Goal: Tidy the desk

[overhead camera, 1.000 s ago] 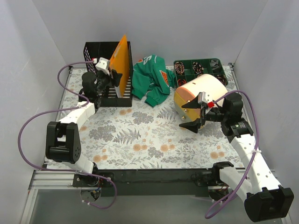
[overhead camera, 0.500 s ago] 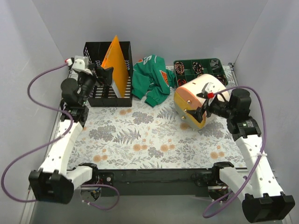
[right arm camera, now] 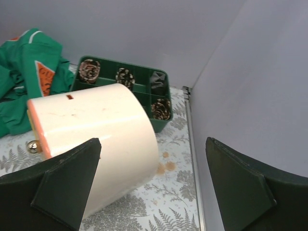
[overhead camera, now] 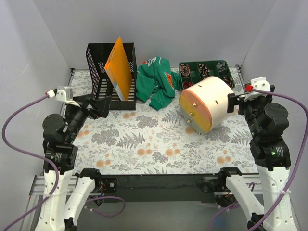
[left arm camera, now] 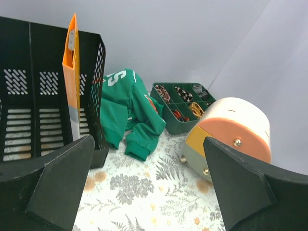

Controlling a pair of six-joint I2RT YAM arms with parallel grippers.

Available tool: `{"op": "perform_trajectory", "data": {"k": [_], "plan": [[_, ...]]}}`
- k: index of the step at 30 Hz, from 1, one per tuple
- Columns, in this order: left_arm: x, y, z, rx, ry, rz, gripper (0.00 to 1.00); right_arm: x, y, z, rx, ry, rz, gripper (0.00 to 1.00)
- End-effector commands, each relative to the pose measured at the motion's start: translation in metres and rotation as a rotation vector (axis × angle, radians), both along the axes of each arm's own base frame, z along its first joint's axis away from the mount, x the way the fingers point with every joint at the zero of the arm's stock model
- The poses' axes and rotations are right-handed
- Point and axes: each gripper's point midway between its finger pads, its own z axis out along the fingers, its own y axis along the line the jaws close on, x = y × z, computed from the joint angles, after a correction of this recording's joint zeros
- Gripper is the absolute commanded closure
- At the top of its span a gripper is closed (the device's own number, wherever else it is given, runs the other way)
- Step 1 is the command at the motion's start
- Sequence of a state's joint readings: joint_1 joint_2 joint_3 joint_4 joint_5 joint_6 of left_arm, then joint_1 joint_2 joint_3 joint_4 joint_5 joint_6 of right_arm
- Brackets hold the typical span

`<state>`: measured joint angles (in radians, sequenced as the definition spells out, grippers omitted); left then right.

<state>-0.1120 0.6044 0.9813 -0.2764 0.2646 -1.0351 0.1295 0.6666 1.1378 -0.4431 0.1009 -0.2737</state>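
The left hand (overhead camera: pixel 101 106) is spread wide and empty above the left side of the flowered counter (overhead camera: pixel 144 144), near a black file rack (overhead camera: pixel 94 62) holding an upright orange folder (overhead camera: pixel 119 67). The right hand (overhead camera: pixel 234 103), also spread and empty, sits just right of a cream drum (overhead camera: pixel 209 101) lying on its side. A green shirt (overhead camera: pixel 154 82) and a green tray (overhead camera: pixel 206 62) lie along the far edge.

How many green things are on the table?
2: a green shirt at the back middle, and a green tray right of it, behind the cream drum. More could be hidden.
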Motion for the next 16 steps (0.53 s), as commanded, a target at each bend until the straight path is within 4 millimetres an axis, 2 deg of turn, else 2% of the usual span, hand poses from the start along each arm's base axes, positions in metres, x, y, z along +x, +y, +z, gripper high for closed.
{"op": "perform_trajectory", "data": {"k": [1,6,16], "plan": [[-0.025,0.009,-0.013,-0.007,0.066,0.035,0.02,-0.011,-0.04,0.013,0.074,-0.039,-0.226,0.02],[-0.032,0.006,-0.013,-0.016,0.075,0.015,0.02,-0.021,-0.045,0.024,0.061,-0.069,-0.228,0.02],[-0.03,0.002,-0.007,-0.017,0.077,-0.007,0.02,-0.026,-0.043,0.029,0.041,-0.079,-0.209,0.02]]}}
